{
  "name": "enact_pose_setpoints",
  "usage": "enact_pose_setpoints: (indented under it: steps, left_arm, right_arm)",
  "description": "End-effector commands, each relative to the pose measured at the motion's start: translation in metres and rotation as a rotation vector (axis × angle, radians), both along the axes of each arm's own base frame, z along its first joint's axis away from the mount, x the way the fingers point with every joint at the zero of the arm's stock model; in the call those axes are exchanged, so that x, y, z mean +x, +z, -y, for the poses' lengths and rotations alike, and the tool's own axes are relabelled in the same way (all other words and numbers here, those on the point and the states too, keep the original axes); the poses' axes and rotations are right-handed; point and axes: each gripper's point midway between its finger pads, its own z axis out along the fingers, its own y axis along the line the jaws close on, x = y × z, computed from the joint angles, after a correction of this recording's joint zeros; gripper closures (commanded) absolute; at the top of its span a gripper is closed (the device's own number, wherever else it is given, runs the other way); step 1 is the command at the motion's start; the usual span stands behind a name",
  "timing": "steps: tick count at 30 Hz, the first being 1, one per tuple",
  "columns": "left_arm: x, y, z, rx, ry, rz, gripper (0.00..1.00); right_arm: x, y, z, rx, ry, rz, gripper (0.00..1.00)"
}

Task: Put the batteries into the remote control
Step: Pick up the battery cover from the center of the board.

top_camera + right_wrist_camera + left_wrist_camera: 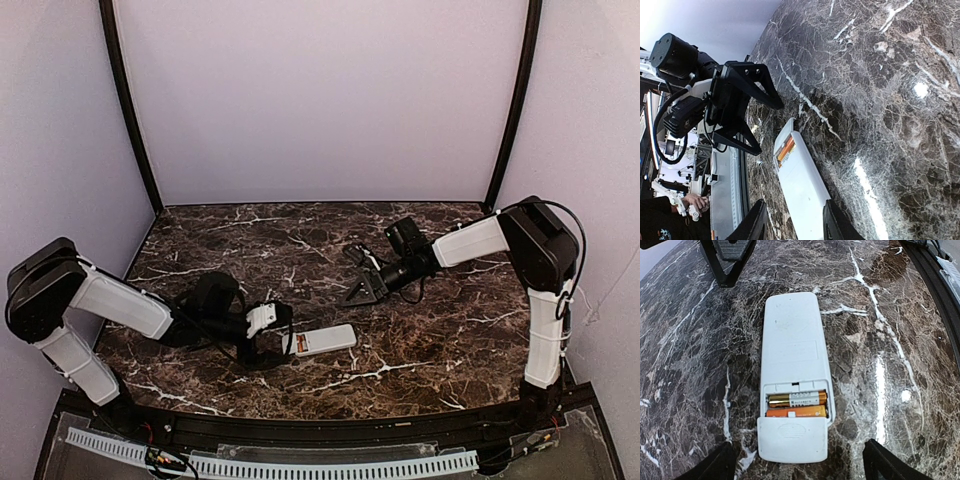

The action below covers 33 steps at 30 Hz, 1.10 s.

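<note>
The white remote control (792, 340) lies back-up on the marble table (900, 365). Its battery bay is open, with one orange battery and one silver-and-copper battery (796, 405) lying side by side in it. A flat white cover piece (792, 439) sits at the bay's near end, partly over it. My left gripper (799, 445) is open, one finger on each side of that end and not touching it. My right gripper (795, 202) is open and empty, just off the remote's other end (802, 190). From above, the remote (325, 340) lies between the left gripper (275, 330) and the right gripper (360, 285).
The dark marble table top is ringed by lilac walls, with black corner posts (125, 100) at the back. A black rail (330, 430) runs along the near edge. The right gripper shows at the top of the left wrist view (730, 260).
</note>
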Motion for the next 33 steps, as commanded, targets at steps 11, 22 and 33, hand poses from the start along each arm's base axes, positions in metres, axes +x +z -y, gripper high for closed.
enact_pose_setpoints:
  steps: [11, 22, 33]
  left_arm:
    - [-0.001, -0.02, 0.0, 0.003, -0.041, -0.086, 0.16]
    - [0.003, -0.032, -0.002, 0.002, -0.044, -0.134, 0.26]
    - [0.006, -0.012, 0.0, 0.04, -0.059, -0.135, 0.51]
  right_arm:
    - [0.0, -0.002, 0.002, 0.017, 0.008, 0.0, 0.63]
    - [-0.001, -0.002, 0.002, 0.017, 0.009, 0.001, 0.63]
    - [0.0, 0.0, 0.002, 0.02, 0.007, 0.002, 0.63]
